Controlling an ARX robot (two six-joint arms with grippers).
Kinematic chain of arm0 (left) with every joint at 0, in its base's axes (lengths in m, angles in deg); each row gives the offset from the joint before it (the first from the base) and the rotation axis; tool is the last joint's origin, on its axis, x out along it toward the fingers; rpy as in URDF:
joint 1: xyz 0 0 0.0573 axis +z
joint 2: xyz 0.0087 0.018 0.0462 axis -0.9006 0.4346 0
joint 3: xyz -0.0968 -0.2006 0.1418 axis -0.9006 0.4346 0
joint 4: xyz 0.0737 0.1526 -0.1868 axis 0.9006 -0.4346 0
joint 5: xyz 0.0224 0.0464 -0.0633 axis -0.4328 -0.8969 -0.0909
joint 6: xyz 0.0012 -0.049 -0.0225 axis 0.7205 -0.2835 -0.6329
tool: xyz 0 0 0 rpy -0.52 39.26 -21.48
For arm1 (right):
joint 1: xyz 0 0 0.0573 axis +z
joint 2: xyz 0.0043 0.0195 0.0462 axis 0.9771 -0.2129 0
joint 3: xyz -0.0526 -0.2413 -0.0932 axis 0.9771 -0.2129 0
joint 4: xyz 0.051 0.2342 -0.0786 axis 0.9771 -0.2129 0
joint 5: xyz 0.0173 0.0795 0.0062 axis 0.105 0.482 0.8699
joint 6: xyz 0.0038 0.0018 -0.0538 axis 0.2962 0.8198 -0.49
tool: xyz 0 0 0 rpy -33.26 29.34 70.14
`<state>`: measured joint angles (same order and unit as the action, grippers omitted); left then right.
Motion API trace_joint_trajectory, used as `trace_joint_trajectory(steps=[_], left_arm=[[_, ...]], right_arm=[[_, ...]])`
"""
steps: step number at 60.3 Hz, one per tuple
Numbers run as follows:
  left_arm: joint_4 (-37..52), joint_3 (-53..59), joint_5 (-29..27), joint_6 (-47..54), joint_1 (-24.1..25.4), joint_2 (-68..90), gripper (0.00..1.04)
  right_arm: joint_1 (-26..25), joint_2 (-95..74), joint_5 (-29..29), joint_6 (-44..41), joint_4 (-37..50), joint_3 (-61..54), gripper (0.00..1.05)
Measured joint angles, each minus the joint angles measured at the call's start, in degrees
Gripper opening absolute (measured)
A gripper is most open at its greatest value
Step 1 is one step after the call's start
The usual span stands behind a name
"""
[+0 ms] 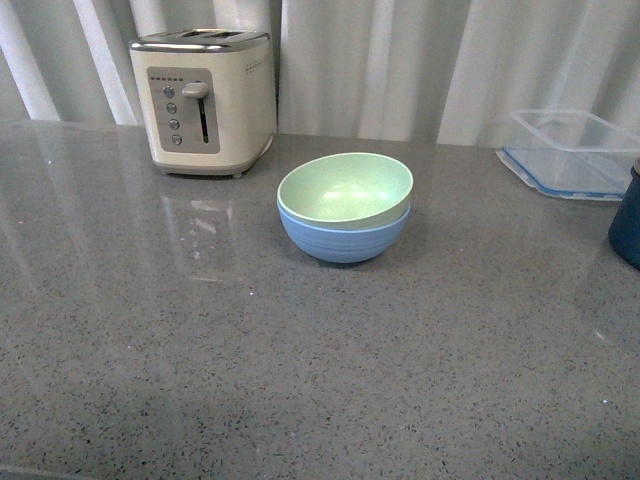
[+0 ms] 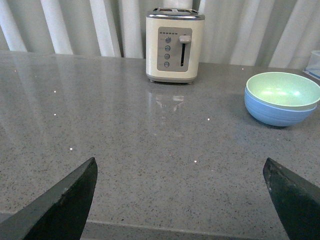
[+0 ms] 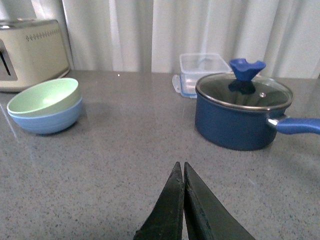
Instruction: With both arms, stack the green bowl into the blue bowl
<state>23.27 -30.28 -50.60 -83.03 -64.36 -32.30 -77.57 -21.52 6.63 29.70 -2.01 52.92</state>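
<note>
Only right wrist view shows navy pot point(image 3: 235, 122) beside nested bowls.

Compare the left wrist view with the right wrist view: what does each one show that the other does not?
Only the left wrist view shows the toaster's whole control panel and the left end effector, its fingers wide open. Only the right wrist view shows the navy pot with a glass lid, the clear container behind it, and the right end effector, shut on nothing. Both show the green bowl nested in the blue bowl, the toaster and the grey counter.
</note>
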Motion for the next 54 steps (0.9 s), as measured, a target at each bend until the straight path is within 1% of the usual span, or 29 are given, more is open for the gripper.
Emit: trace_joint_trajectory(steps=[10,12,14,15,17,20,25,27,30,37,43,44,48,54], left_arm=[[0.0,0.0,0.0,0.0,0.0,0.0,0.98],[0.0,0.0,0.0,0.0,0.0,0.0,0.98],[0.0,0.0,0.0,0.0,0.0,0.0,0.98],[0.0,0.0,0.0,0.0,0.0,0.0,0.98],[0.0,0.0,0.0,0.0,0.0,0.0,0.98],[0.0,0.0,0.0,0.0,0.0,0.0,0.98],[0.0,0.0,0.0,0.0,0.0,0.0,0.98],[0.0,0.0,0.0,0.0,0.0,0.0,0.98],[0.0,0.0,0.0,0.0,0.0,0.0,0.98],[0.0,0.0,0.0,0.0,0.0,0.0,0.98],[0.0,0.0,0.0,0.0,0.0,0.0,0.98],[0.0,0.0,0.0,0.0,0.0,0.0,0.98],[0.0,0.0,0.0,0.0,0.0,0.0,0.98],[0.0,0.0,0.0,0.0,0.0,0.0,0.98]], right_arm=[[0.0,0.6,0.0,0.0,-0.3,0.0,0.01],[0.0,0.6,0.0,0.0,-0.3,0.0,0.04],[0.0,0.6,0.0,-0.1,-0.3,0.0,0.11],[0.0,0.6,0.0,-0.1,-0.3,0.0,0.13],[0.0,0.6,0.0,-0.1,-0.3,0.0,0.22],[0.0,0.6,0.0,-0.1,-0.3,0.0,0.32],[0.0,0.6,0.0,0.0,-0.3,0.0,0.45],[0.0,0.6,0.0,-0.1,-0.3,0.0,0.52],[0.0,0.6,0.0,0.0,-0.3,0.0,0.59],[0.0,0.6,0.0,0.0,-0.3,0.0,0.8],[0.0,0.6,0.0,0.0,-0.3,0.0,0.96],[0.0,0.6,0.0,0.0,-0.3,0.0,0.97],[0.0,0.6,0.0,0.0,-0.3,0.0,0.94],[0.0,0.6,0.0,0.0,-0.3,0.0,0.95]])
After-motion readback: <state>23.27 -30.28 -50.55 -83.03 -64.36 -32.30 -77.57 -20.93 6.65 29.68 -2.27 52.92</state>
